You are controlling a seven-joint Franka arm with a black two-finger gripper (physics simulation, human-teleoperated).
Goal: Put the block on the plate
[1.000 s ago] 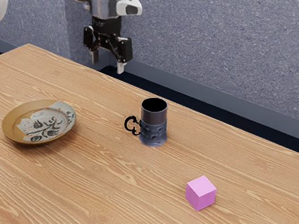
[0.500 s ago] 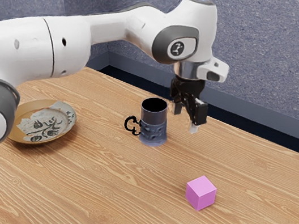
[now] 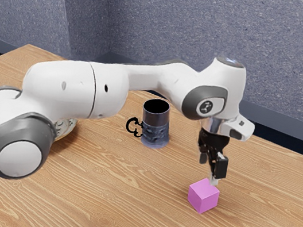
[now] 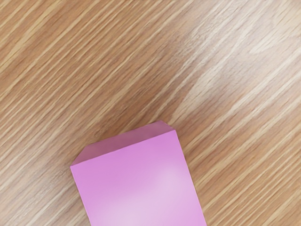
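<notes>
Pink block (image 3: 203, 195) nearest, resting on table (image 3: 119, 201). Black hand (image 3: 207, 171) close above, slightly behind it; fingers well parted, nothing between them. Coming move likely straight down; wrist view shows block's edges skewed, so small turn may help fingers meet flat faces. Mug (image 3: 155, 127) beyond, apart. Plate (image 3: 67, 128) farther off, exterior view's left, mostly behind arm (image 3: 62, 90).

The big white arm (image 3: 65, 90) reaches from lower left to right of the middle. Its gripper (image 3: 208, 171) points down, spread apart.
</notes>
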